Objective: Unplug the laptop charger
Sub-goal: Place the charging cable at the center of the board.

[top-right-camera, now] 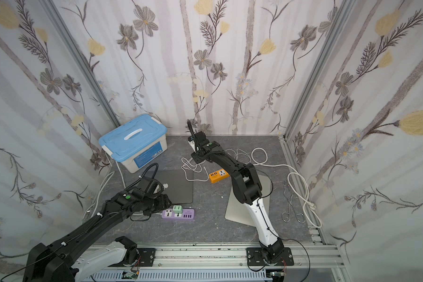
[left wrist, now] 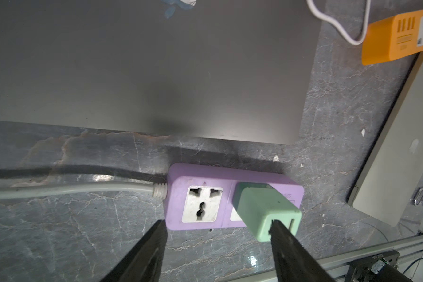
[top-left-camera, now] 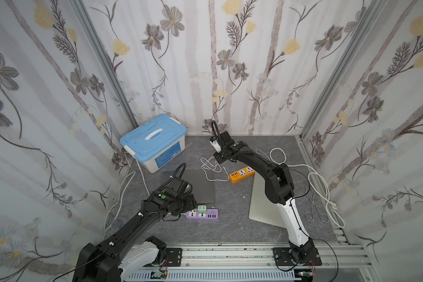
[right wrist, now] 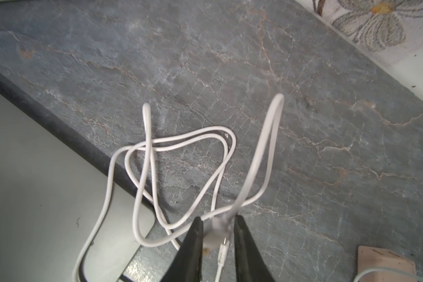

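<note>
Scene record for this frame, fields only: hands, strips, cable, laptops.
left hand: open, low over purple strip, one finger by green adapter
green adapter: plugged into purple strip
right hand: above table, cable end between its jaws; grip unclear
cable end: white; the rest loops down to table
orange strip: nothing plugged in where visible
dark laptop: closed, beside purple strip
silver laptop: closed, partly under right arm
box: blue lid on, back corner
</note>
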